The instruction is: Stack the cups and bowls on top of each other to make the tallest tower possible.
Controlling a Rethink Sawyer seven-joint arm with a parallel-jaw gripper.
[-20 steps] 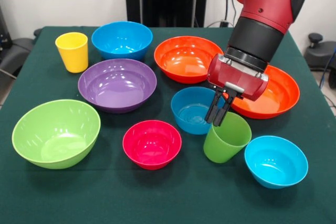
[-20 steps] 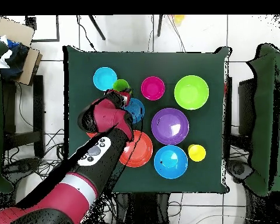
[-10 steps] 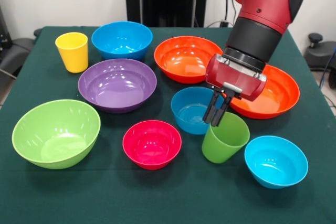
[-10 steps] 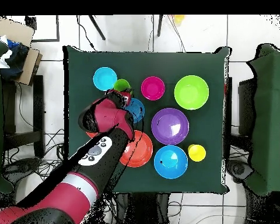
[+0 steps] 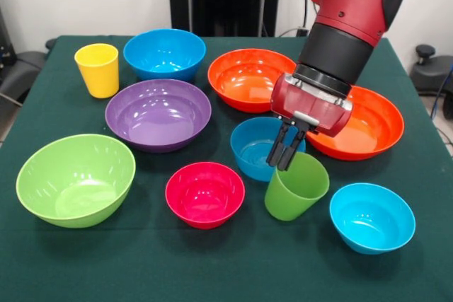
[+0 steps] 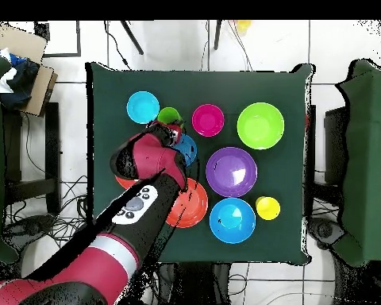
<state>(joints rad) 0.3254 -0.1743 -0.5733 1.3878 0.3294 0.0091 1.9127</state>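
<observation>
1. Gripping the light green cup (image 5: 296,186) by its rim: the gripper (image 5: 281,156) has its fingers pinched narrow on the upper-left edge of the cup, right of centre in the front view; cup looks tilted, likely because it hangs from one side of the rim
2. Cup sits between the small blue bowl (image 5: 260,148) and the small cyan bowl (image 5: 371,216) at lower right; whether its base touches the table (image 5: 226,266) can't be told
3. Overhead view: the cup (image 6: 167,116) shows upper left of centre, mostly clear of the arm; gripper itself hidden under the wrist there
4. No tower yet: every piece lies single and open side up, spread apart so each rim is reachable
5. Two orange bowls (image 5: 248,78) (image 5: 368,124) at upper right, widest pieces, so probably the base
6. Yellow cup (image 5: 98,69), large blue bowl (image 5: 164,53), purple bowl (image 5: 158,113), lime green bowl (image 5: 76,178) fill the left half; pink-red bowl (image 5: 204,194) lower centre
</observation>
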